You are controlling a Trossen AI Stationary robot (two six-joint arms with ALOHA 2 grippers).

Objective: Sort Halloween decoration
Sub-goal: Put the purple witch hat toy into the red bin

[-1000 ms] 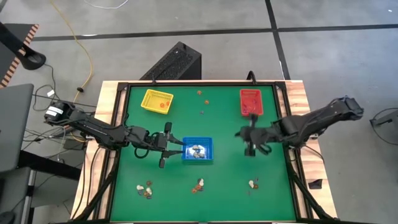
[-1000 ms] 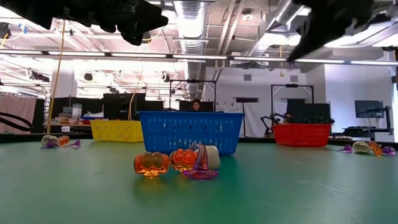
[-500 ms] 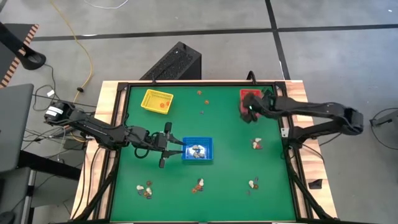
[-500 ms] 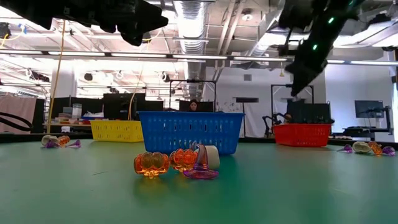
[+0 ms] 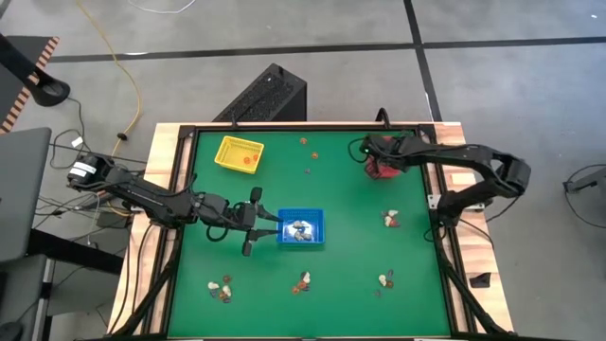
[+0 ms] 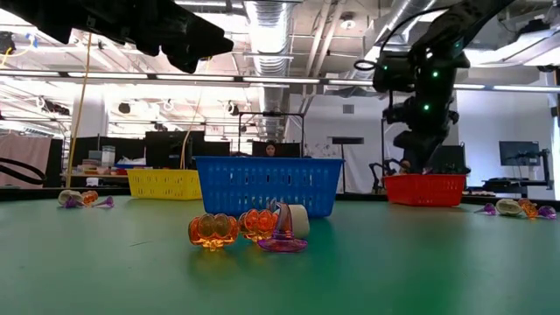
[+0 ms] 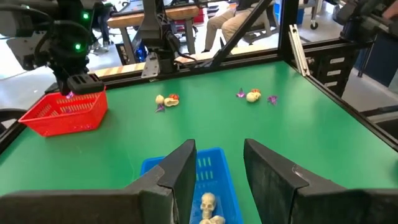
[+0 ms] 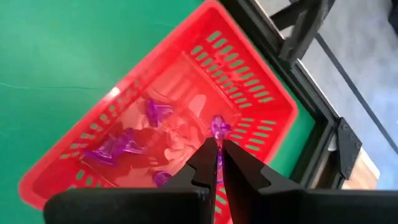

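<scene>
Taking the blue tray [image 5: 301, 229] in the middle of the green table [image 5: 350, 256] as the landmark: nearest the front edge, a clump of trinkets [image 6: 249, 229] lies on the mat just in front of the tray, two orange pumpkins, a purple piece and a whitish one. Further small clumps lie front-left [image 5: 222, 287] and front-right [image 5: 384, 280] of it, and another one lies to its right [image 5: 390, 219].

The left gripper [image 5: 263, 227] hovers at the tray's left wall, fingers [image 7: 177, 171] spread apart with nothing between them. Inside the tray lie whitish skulls [image 7: 208, 203].

Behind and left of the blue tray stands the yellow tray [image 5: 239, 153], with something orange in it. Three tiny trinkets [image 5: 305, 141] lie on the mat behind the blue tray.

Far right and behind it stands the red tray [image 8: 186, 118], holding purple trinkets [image 8: 124, 146]. The right gripper [image 8: 217, 149] hangs over that tray, its fingers a narrow slit apart, with a purple trinket [image 8: 219, 127] right at their tips; whether they grip it I cannot tell.
</scene>
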